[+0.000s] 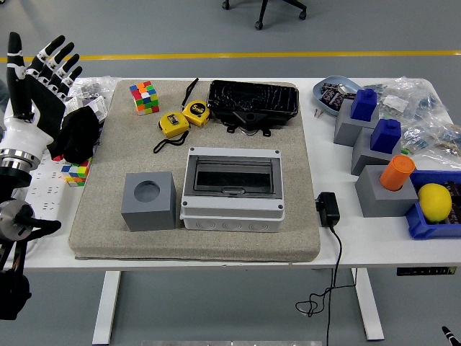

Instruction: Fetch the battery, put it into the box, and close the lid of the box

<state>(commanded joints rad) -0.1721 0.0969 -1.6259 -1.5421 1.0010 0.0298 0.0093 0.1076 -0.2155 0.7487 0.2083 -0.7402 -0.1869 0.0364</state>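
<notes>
The grey box (pixel 232 189) sits in the middle of the beige mat (pixel 299 234) with its clear hinged lid down flat. Through the lid I see only a dark inside, and I cannot make out a battery anywhere. My left hand (pixel 37 76), white and black, is raised at the far left edge over the table's left end, well away from the box. Its fingers are spread and hold nothing. The right arm is out of the picture. No person is at the far side.
A grey cube with a round hole (pixel 148 200) stands left of the box. Two yellow tape measures (pixel 184 117), a colour cube (pixel 145 96) and a black tray (pixel 253 101) lie behind it. A black adapter (pixel 328 209), grey-blue blocks (pixel 374 133), an orange cylinder (pixel 397 171) and a lemon (pixel 434 200) are at the right.
</notes>
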